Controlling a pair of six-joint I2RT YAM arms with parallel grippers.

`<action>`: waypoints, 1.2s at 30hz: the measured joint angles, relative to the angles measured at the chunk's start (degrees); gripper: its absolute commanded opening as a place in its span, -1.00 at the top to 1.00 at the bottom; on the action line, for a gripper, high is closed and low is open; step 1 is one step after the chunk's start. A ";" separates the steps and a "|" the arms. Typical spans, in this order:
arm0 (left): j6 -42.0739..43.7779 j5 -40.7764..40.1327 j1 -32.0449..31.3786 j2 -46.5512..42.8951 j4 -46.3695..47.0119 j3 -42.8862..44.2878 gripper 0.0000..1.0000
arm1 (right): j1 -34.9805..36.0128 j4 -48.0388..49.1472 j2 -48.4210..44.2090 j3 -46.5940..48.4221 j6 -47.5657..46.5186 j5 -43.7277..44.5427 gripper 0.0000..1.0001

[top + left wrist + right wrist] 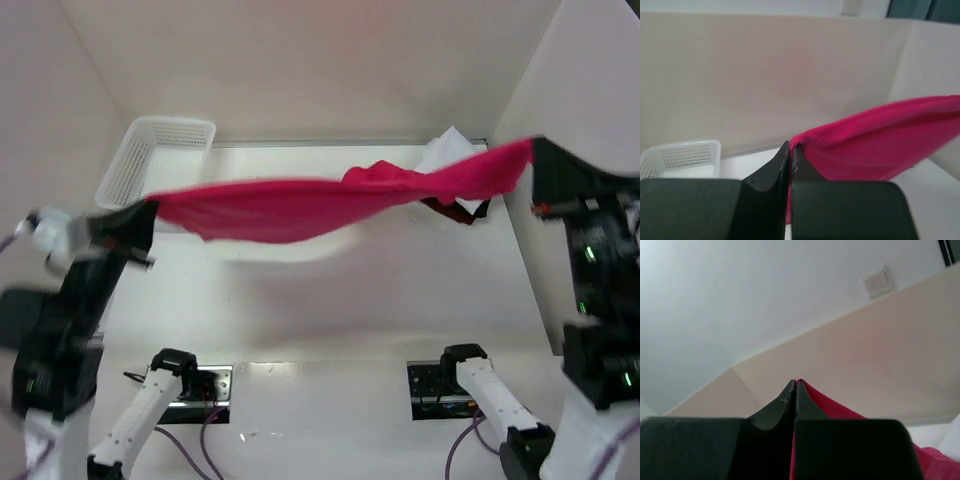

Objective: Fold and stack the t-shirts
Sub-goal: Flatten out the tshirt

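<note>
The crimson red t-shirt (300,205) hangs stretched in the air across the table, sagging in the middle. My left gripper (150,215) is shut on its left end, high at the left side. My right gripper (533,160) is shut on its right end, high at the right wall. In the left wrist view the red t-shirt (880,145) runs off to the right from my left gripper (791,146). The right wrist view has a strip of the red t-shirt (840,407) trailing from my right gripper (796,384). A white t-shirt (447,152) and a dark one (470,208) lie crumpled at the back right.
A white mesh basket (150,150) stands at the back left corner, also in the left wrist view as the basket (682,155). Pale walls close the table on the left, back and right. The arm bases sit at the near edge.
</note>
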 measured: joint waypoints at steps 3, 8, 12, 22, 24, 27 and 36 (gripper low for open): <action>-1.46 0.74 -0.20 -13.33 -7.67 -0.20 1.00 | -0.24 -6.05 -7.45 3.39 -0.74 -1.64 1.00; -2.58 1.09 1.16 -26.93 -9.20 5.18 1.00 | -0.48 -8.61 -16.61 10.19 -0.79 -3.13 1.00; -3.04 0.96 1.29 -27.78 -8.83 7.56 1.00 | -0.90 -9.68 -18.23 11.74 -0.79 -3.56 1.00; -8.13 -2.03 0.74 -16.79 -5.68 -9.79 1.00 | -1.07 -9.86 -9.75 -11.69 -0.61 -0.31 1.00; -8.94 -1.99 0.74 -13.42 -4.90 -14.03 1.00 | -1.09 -8.15 -6.19 -18.69 -0.31 0.87 1.00; -10.60 -1.92 0.74 -8.98 -3.15 -22.21 1.00 | -1.09 -6.45 -1.05 -29.27 0.20 1.86 1.00; -11.56 -2.10 0.70 -3.23 -0.61 -30.16 1.00 | -1.11 3.85 8.76 -44.68 4.02 1.49 1.00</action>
